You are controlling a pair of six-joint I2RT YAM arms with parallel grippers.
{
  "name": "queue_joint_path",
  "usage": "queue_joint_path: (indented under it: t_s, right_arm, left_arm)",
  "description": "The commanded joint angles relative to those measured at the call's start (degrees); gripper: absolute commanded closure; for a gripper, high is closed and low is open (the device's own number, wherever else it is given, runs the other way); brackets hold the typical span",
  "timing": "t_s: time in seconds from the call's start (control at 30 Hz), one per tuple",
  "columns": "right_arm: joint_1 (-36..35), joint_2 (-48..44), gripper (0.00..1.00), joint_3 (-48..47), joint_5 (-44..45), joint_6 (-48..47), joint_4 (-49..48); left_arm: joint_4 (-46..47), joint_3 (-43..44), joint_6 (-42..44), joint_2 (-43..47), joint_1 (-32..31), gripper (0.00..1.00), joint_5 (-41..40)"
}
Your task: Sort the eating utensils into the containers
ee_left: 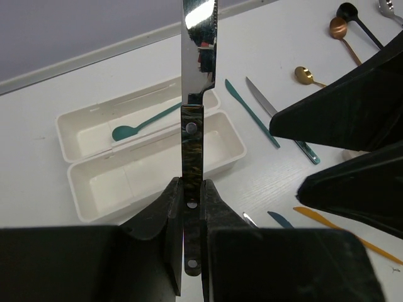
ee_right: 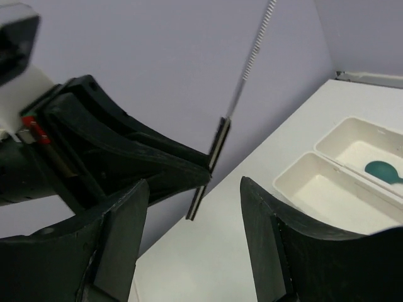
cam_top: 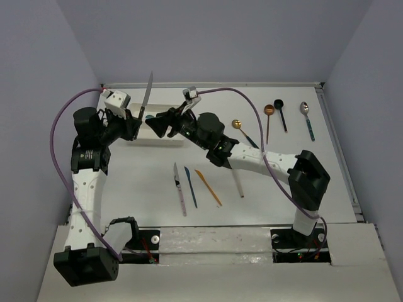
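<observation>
One dark-handled steel knife stands upright, clamped in the fingers of the left gripper; tip it flat into the white plastic tray just beyond them, clear of the spread fingers of the right gripper alongside.

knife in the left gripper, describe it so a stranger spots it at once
Find the white double tray at the far left of the table. Near it the left gripper holds a knife by its dark riveted handle. It alone is off the table, serrated blade pointing up.
</observation>
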State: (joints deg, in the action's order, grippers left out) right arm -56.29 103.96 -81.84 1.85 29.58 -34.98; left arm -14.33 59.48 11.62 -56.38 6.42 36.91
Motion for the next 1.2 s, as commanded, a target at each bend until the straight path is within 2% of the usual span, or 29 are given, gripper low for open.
queue_joint_path:
  t_s: [0.0, 0.3, 0.77, 1.03, 1.13, 1.17]
  right_arm:
    - [-0.22, 1.68, 0.37, -2.27, 5.27, 3.72, -1.84]
    - [-0.22, 8.18, 0.37, -10.35, -3.69, 2.58, -2.98]
    - [0.31, 12.93, 0.46, -14.66, -2.90, 6.09, -2.72]
    - [1.36, 12.76, 0.56, -15.01, -3.43, 6.80, -2.81]
    - [1.36, 13.63, 0.78, -16.06, -4.22, 6.89, -2.02]
    - [1.36, 13.90, 0.99, -16.41, -4.31, 6.54, -0.98]
  left_arm:
    - [4.66, -0.94, -2.12, 2.94, -0.26, 1.00, -0.78]
    - [6.07, -3.32, -2.21, 3.91, -0.35, 1.00, -0.34]
    - [6.33, -4.81, -1.33, 6.02, -0.35, 1.00, 2.82]
    - [7.12, -5.87, -1.51, 6.19, -0.35, 1.00, 3.79]
    - [7.30, -5.61, -1.77, 6.11, -0.35, 1.00, 3.70]
    - [7.30, -5.61, -1.77, 6.02, -0.35, 1.00, 3.44]
